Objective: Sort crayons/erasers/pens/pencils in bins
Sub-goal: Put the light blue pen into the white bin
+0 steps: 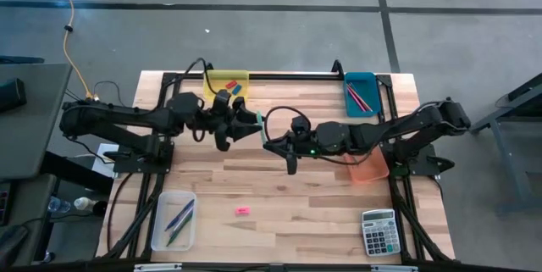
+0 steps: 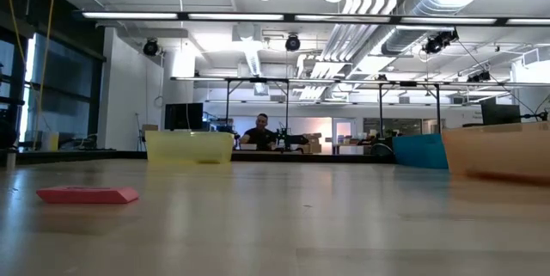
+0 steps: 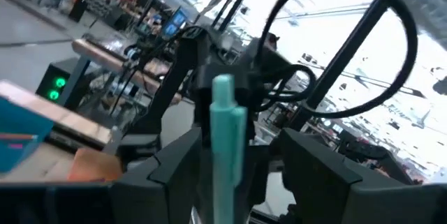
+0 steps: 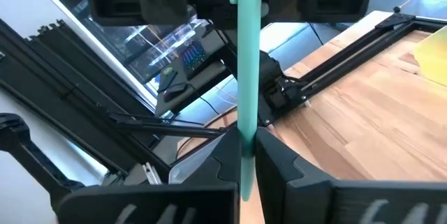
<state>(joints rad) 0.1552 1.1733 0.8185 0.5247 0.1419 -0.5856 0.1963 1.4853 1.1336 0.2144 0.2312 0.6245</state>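
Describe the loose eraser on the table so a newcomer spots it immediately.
Start at the grey calculator on the wooden table's near right corner. Look left toward the clear plastic bin; between them lies a small flat pink eraser, alone on bare wood, outside every bin.

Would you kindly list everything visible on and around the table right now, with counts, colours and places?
yellow bin: one, back edge left, erasers inside
teal bin: one, back right, sticks inside
orange bin: one, right side, under right arm
clear bin: one, front left, sticks inside
pink eraser: one, front centre
teal pen: one, mid-table, between both tools
calculator: one, grey, front right
person: one, far background
left tool: open
right tool: shut on teal pen
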